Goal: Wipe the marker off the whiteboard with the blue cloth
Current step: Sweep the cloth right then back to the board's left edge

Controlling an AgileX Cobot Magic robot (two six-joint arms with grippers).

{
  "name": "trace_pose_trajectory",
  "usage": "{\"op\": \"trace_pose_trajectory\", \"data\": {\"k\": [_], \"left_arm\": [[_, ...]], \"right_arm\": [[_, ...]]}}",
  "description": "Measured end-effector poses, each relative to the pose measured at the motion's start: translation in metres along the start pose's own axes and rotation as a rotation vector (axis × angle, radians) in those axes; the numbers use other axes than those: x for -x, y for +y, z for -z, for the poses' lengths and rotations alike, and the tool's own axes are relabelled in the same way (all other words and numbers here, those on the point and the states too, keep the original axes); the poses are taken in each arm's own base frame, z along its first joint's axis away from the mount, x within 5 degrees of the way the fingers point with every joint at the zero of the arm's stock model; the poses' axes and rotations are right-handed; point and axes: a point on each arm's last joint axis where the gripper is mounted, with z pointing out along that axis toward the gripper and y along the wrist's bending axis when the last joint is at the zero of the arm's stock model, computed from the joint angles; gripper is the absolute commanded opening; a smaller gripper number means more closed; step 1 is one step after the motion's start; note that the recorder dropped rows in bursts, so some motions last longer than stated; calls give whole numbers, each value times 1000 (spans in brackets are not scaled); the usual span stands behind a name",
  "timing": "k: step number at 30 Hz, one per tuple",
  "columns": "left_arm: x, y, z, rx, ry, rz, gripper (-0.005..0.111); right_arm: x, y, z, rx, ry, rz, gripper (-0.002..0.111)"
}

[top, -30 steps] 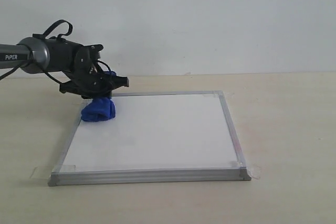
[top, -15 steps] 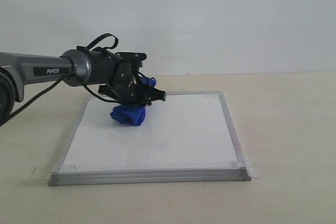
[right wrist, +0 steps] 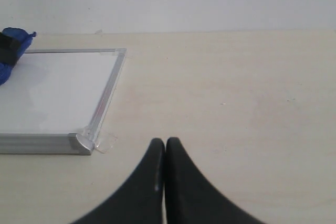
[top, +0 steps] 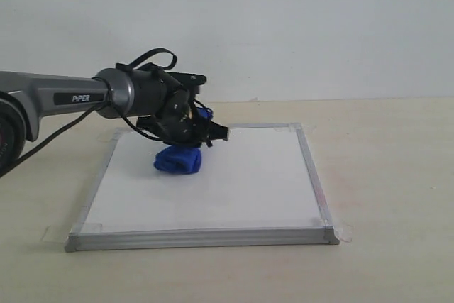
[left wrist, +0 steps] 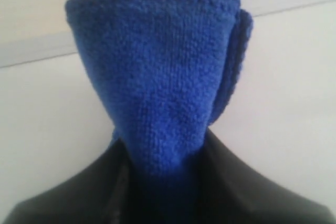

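The whiteboard lies flat on the table, silver-framed with tape at its corners. Its surface looks plain white; no marker lines show on it. The blue cloth rests on the board's far left part as a bundle. My left gripper is shut on the cloth from above. In the left wrist view the blue cloth fills the space between the black fingers over the whiteboard. My right gripper is shut and empty over bare table, beside the whiteboard's corner. It is out of the exterior view.
A pale wall rises behind the light wooden table. The left arm reaches in from the left edge, just above the board's far part, left of the middle. Clear tape tabs stick out from the front corners.
The left gripper has carried the cloth rightward along the far part of the board, from the left frame to about a third of the way across.
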Motion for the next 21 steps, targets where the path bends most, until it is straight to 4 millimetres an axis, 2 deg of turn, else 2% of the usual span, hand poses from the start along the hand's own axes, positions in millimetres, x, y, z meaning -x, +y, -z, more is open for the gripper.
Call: {"op": "trace_pose_trajectory", "data": {"k": [5, 8, 14, 21], "left_arm": [[6, 63, -1, 132, 67, 238, 4], [8, 87, 1, 178, 87, 303, 4], [10, 114, 5, 214, 105, 374, 4], [10, 113, 6, 136, 133, 391, 4]], "right_arm": [[0, 0, 0, 0, 0, 0, 0], [0, 0, 0, 0, 0, 0, 0], [0, 0, 0, 0, 0, 0, 0], [0, 0, 0, 0, 0, 0, 0]]}}
